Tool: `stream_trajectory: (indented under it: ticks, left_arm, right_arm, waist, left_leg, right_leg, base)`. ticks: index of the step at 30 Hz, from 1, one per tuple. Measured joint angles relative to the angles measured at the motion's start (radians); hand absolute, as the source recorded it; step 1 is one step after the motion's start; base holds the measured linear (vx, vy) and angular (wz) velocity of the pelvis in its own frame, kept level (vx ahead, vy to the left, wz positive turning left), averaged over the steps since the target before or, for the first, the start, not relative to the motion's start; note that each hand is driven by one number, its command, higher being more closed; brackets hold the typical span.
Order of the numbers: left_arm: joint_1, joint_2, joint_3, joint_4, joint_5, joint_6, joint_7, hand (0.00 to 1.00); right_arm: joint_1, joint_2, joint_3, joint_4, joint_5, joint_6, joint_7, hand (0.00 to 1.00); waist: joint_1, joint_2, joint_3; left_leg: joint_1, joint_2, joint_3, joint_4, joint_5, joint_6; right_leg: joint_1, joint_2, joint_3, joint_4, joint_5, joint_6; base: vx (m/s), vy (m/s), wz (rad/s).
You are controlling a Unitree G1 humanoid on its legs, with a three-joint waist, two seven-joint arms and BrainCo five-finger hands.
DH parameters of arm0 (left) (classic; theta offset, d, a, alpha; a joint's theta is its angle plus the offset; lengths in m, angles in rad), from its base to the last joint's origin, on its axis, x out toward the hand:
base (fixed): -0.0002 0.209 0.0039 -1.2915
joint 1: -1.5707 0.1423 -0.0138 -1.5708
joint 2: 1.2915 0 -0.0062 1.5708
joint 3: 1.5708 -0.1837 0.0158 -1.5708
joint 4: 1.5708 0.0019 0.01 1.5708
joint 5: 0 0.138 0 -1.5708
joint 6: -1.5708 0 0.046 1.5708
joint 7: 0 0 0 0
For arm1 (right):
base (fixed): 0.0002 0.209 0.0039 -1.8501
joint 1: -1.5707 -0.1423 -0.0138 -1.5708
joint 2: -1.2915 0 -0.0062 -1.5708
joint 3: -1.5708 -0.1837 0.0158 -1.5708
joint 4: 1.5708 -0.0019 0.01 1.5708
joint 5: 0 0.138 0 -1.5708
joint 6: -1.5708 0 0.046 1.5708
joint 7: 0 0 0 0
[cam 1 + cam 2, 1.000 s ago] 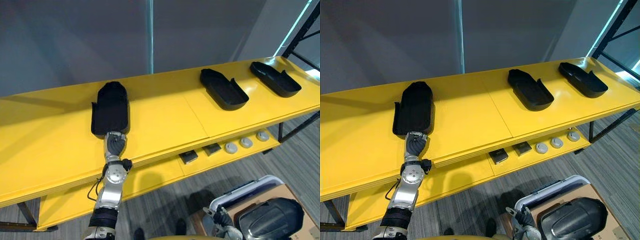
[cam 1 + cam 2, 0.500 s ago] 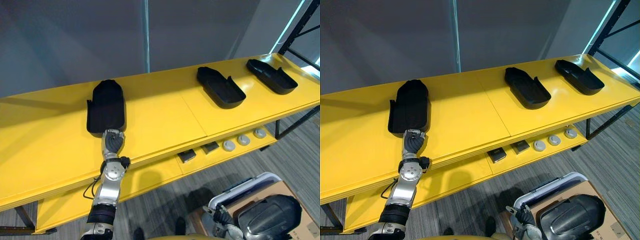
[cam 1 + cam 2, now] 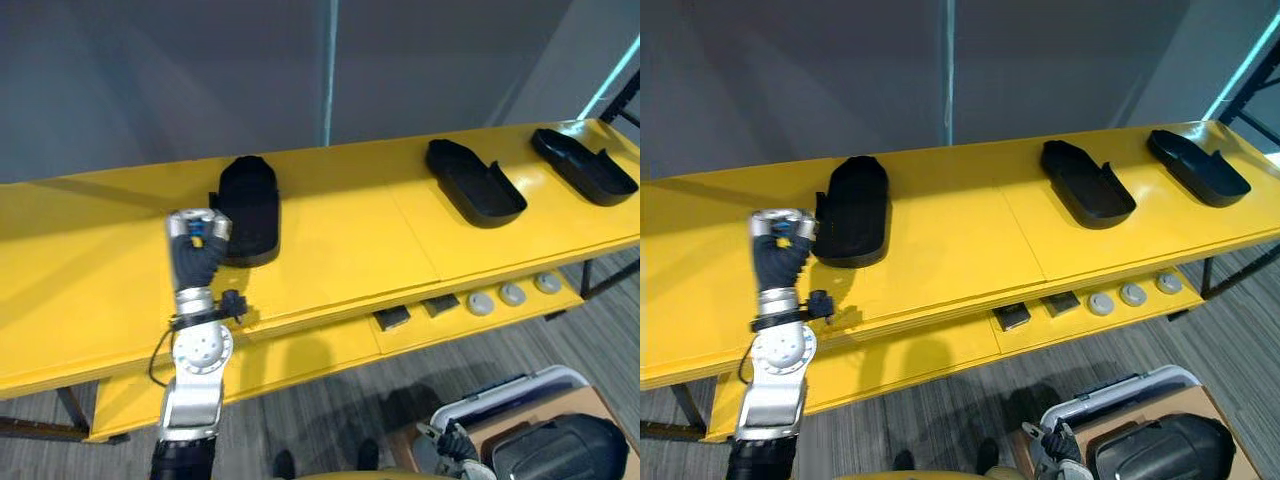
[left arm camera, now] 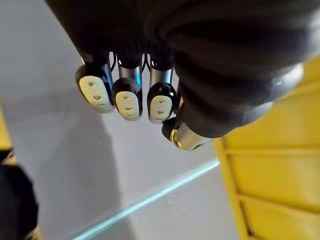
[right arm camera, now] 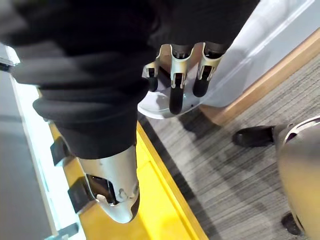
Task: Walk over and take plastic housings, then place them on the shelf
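Left housing: a long black plastic housing [image 3: 248,208] with a rounded far end and a small tab on its left side. It lies lengthwise, front to back, on the top board of the yellow shelf [image 3: 340,250], left of the middle.
Other housings: a middle housing [image 3: 477,183] and a right housing [image 3: 585,166], both black hollow trays with raised rims, lie at a slant on the right half of the same board. They are well apart from each other and from the left one.
Left hand: the left hand [image 3: 197,262] stands upright on its forearm above the shelf's front part, just beside the left housing's near left corner. In the left wrist view its fingers [image 4: 128,97] are relaxed in a close row with the thumb beside them. They hold nothing and have the grey wall [image 3: 200,80] behind them.
Right hand: the right hand [image 5: 176,85] hangs low over the carpeted floor [image 3: 330,420]. Its fingers are slightly bent, point forward and are empty. It hangs beside a light-rimmed crate [image 3: 520,385].
Edges: the left housing's near end sits back from the shelf's front edge.
Open room: bare yellow board stretches left of the left housing, and more lies between it and the middle one.
Lower tier: two small dark blocks [image 3: 395,317] and three grey discs [image 3: 512,294] sit in a row on the lower board.
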Motion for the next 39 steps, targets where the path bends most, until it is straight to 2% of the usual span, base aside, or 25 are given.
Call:
stream_trajectory:
  ticks: [2,6,9,11,12,14,17,23,28,33,39]
  left_arm:
    - [0.085,-0.045,0.094,-0.006,-0.073,-0.004,0.029,1.00]
    - [0.228,-0.087,0.157,0.032,-0.189,0.002,0.038,1.00]
    - [0.289,-0.111,0.170,0.208,-0.218,0.024,-0.016,1.00]
    - [0.290,-0.134,0.160,0.432,-0.226,0.062,-0.067,1.00]
    - [0.288,-0.139,0.159,0.487,-0.230,0.070,-0.076,0.00]
    - [0.271,-0.137,0.101,0.704,-0.238,0.096,-0.116,0.00]
    - [0.249,-0.134,0.044,0.904,-0.232,0.115,-0.153,0.00]
    - [0.208,-0.116,0.009,1.102,-0.175,0.132,-0.155,0.00]
    - [0.160,-0.089,-0.041,1.194,-0.168,0.134,-0.157,0.00]
    - [0.134,-0.074,-0.081,1.202,-0.153,0.132,-0.169,0.00]
    - [0.093,-0.057,-0.116,1.168,-0.155,0.129,-0.173,0.00]
  right_arm:
    - [0.017,0.001,-0.010,-0.012,0.000,0.002,-0.012,0.00]
    - [0.053,0.001,-0.009,-0.058,-0.001,0.025,-0.036,0.00]
    - [0.075,0.003,-0.008,-0.106,-0.002,0.047,-0.041,0.00]
    - [0.079,0.006,0.035,-0.164,-0.012,0.048,-0.032,0.00]
    - [0.076,0.009,0.047,-0.178,-0.014,0.046,-0.030,0.00]
    - [0.068,0.028,0.086,-0.219,-0.015,0.041,-0.012,0.00]
    - [0.040,0.048,0.096,-0.223,-0.015,0.039,-0.010,0.00]
    - [0.025,0.051,0.059,-0.163,-0.014,0.036,-0.015,0.00]
    - [0.021,0.038,0.051,-0.089,-0.011,0.036,-0.022,0.00]
    - [-0.009,0.026,0.033,-0.085,-0.014,0.036,-0.036,0.00]
    - [-0.047,0.017,0.034,-0.124,-0.034,0.034,-0.046,0.00]
  waist:
    - [0.019,0.007,0.004]
    - [0.040,0.009,0.005]
    - [0.046,0.006,0.003]
    - [0.045,0.004,-0.002]
    - [0.045,0.002,-0.002]
    - [0.045,0.008,-0.011]
    - [0.049,0.011,-0.038]
    - [0.048,0.025,-0.037]
    - [0.045,0.033,-0.039]
    - [0.044,0.045,-0.028]
    - [0.046,0.044,0.031]
  left_leg:
    - [0.018,0.000,0.000,0.000,-0.011,0.006]
    - [0.026,0.001,0.005,0.000,-0.013,0.009]
    - [0.027,0.005,0.027,0.001,-0.013,0.009]
    - [0.028,0.014,0.059,0.015,-0.013,0.009]
    - [0.028,0.015,0.060,0.022,-0.016,0.013]
    - [0.031,0.015,0.060,0.039,-0.016,0.012]
    - [0.034,0.016,0.062,0.038,-0.018,0.010]
    - [0.049,0.016,0.089,0.020,-0.019,0.009]
    - [0.059,0.018,0.103,0.008,-0.020,0.008]
    - [0.063,0.017,0.113,0.013,-0.026,0.005]
    - [-0.006,0.035,0.113,0.211,-0.130,0.002]
  right_leg:
    - [0.013,-0.005,-0.007,0.019,-0.016,0.006]
    - [0.014,-0.017,-0.035,0.062,-0.044,0.009]
    - [0.018,-0.022,-0.053,0.065,-0.048,0.011]
    - [0.019,-0.022,-0.053,0.070,-0.049,0.008]
    - [0.020,-0.023,-0.054,0.073,-0.051,0.006]
    - [0.034,-0.026,-0.067,0.081,-0.065,0.009]
    - [0.035,-0.027,-0.068,0.086,-0.072,0.010]
    - [0.031,-0.022,-0.032,0.080,-0.072,0.010]
    - [0.030,-0.015,-0.011,0.066,-0.069,0.010]
    - [0.029,-0.013,0.009,0.060,-0.068,0.011]
    - [0.025,-0.008,0.034,0.077,-0.069,0.011]
  base:
    - [-0.03,0.022,0.15]
    - [-0.01,0.021,0.20]
    - [0.00,0.012,0.09]
    - [0.01,0.001,-0.02]
    - [0.00,0.000,0.00]
    - [0.02,-0.001,0.14]
    - [0.04,0.001,0.04]
    - [0.01,0.007,-0.13]
    - [0.02,-0.001,-0.13]
    - [0.04,0.003,-0.10]
    - [0.03,0.005,-0.12]
